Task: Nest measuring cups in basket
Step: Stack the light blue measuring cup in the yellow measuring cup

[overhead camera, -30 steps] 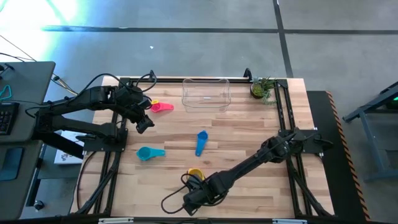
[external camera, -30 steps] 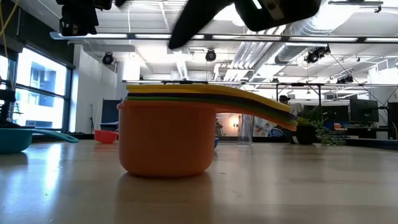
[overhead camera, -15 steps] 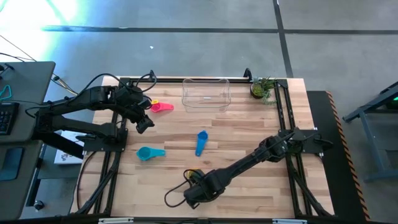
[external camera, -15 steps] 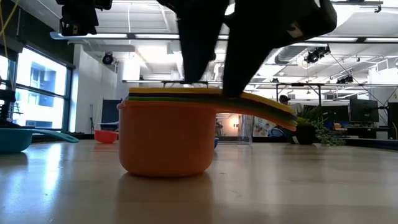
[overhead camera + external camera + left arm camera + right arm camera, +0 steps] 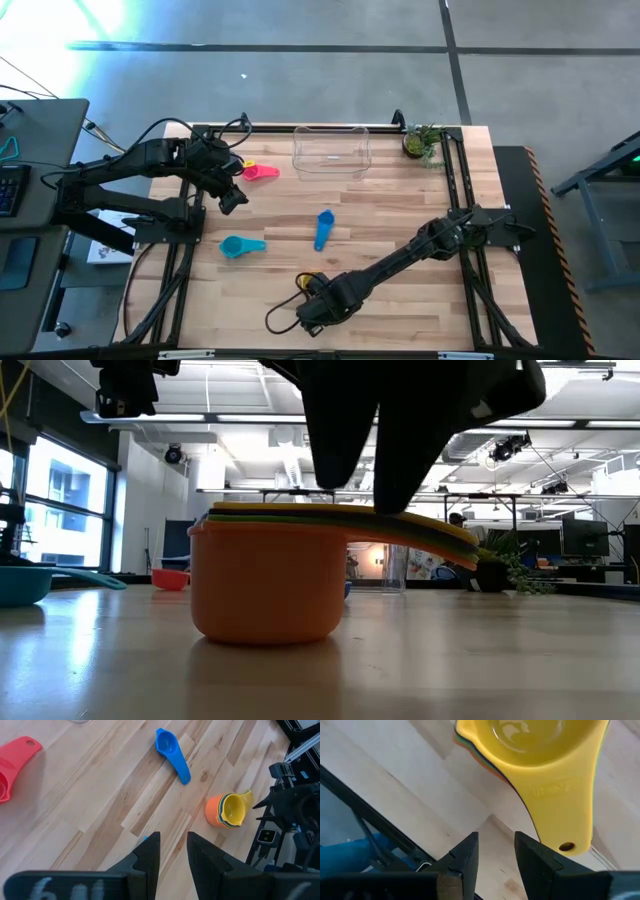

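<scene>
A nested stack of measuring cups [image 5: 314, 282], orange outermost and yellow innermost, stands on its base near the table's near edge; green shows between them in the low view [image 5: 268, 585]. My right gripper [image 5: 316, 303] is open, pointing down over the stack's handles [image 5: 560, 795]. The pink cup [image 5: 262, 171], blue cup [image 5: 323, 228] and teal cup [image 5: 240, 245] lie apart on the table. The clear basket [image 5: 331, 150] stands at the far edge. My left gripper [image 5: 232, 196] hovers open near the pink cup. My right gripper comes down from above at the stacked handles. In the low view one fingertip [image 5: 392, 500] reaches the top of the yellow handle [image 5: 420, 520]; whether it touches, I cannot tell. The stack rests upright on the table.
A small potted plant [image 5: 422, 142] sits at the far right corner beside the basket. A black cable [image 5: 280, 315] loops from my right arm's wrist by the stack. Bare wood lies right of the blue cup.
My right gripper has moved from the near edge toward the stack and come down, so that its fingers now stand just above the handles. The stack and the other cups have stayed where they were.
</scene>
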You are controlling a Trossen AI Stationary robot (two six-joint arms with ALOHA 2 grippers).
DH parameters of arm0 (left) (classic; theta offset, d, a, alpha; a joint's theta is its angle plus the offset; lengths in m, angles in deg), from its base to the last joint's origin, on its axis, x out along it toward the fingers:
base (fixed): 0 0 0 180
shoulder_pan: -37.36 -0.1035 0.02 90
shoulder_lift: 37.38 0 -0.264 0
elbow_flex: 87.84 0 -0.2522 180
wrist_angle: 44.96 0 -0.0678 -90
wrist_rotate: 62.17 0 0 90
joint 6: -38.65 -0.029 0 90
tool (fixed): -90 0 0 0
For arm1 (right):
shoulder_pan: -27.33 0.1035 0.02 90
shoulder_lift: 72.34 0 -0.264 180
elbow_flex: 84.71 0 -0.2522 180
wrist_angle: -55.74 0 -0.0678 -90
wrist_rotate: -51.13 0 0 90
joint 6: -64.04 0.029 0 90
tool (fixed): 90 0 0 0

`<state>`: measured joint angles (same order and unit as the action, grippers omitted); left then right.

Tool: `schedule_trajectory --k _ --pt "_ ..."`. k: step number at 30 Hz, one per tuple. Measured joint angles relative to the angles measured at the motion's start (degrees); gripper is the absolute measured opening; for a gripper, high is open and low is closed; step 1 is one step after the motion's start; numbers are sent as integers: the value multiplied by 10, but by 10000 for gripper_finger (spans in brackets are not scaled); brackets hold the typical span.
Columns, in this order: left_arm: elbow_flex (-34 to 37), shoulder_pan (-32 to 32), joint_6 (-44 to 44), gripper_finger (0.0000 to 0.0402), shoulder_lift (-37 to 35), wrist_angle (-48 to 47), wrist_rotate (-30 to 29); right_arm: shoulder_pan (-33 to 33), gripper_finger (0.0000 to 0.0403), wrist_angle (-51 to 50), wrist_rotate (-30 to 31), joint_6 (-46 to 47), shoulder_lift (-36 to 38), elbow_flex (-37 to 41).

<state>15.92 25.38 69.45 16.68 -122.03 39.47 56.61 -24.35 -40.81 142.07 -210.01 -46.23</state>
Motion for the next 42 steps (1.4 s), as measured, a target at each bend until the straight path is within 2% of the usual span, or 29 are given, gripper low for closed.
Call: schedule_trajectory --k 4,11,18,33,36,42 --pt "0 0 0 87 -1 -2 0 -5 119 0 10 -1 15 0" --pt "0 0 -15 87 -19 -16 1 -28 119 -5 66 -13 60 0" --pt "0 0 -11 87 -45 -49 2 -62 119 -19 110 -69 97 0" --pt "0 0 82 87 -87 -64 3 -167 119 -144 126 -324 163 0" --pt "0 1 76 87 -87 -64 3 -189 119 -159 131 -379 183 0" --pt "0 24 100 87 -87 -64 3 -240 119 -196 141 -483 221 0"
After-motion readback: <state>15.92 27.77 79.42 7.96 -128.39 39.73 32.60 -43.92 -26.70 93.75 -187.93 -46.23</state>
